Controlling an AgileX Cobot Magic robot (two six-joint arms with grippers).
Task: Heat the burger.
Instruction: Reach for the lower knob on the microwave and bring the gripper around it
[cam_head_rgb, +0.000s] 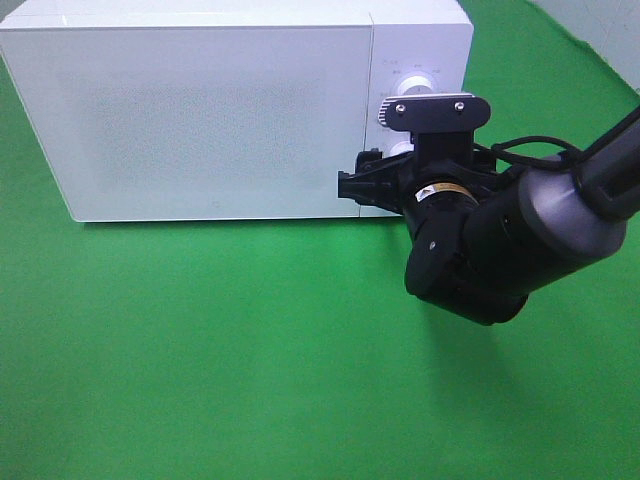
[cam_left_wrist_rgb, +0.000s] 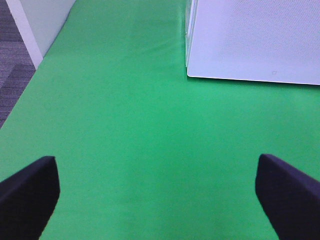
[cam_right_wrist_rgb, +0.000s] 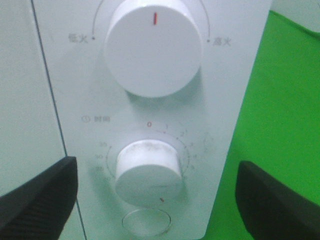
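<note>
While the left gripper (cam_left_wrist_rgb: 160, 195) stands wide open and empty over the matte green mat (cam_head_rgb: 250, 350), the right gripper (cam_right_wrist_rgb: 157, 197), likewise wide and empty, flanks the round white timer knob (cam_right_wrist_rgb: 148, 170) just beside the larger power knob (cam_right_wrist_rgb: 152, 47) on the glossy white box-shaped microwave (cam_head_rgb: 220, 120), door shut. Burger location: cannot tell.

From above, the right arm (cam_head_rgb: 520, 235) mostly covers the lower dial (cam_right_wrist_rgb: 148, 170); its numerals (blurred close up) seem partly readable.
</note>
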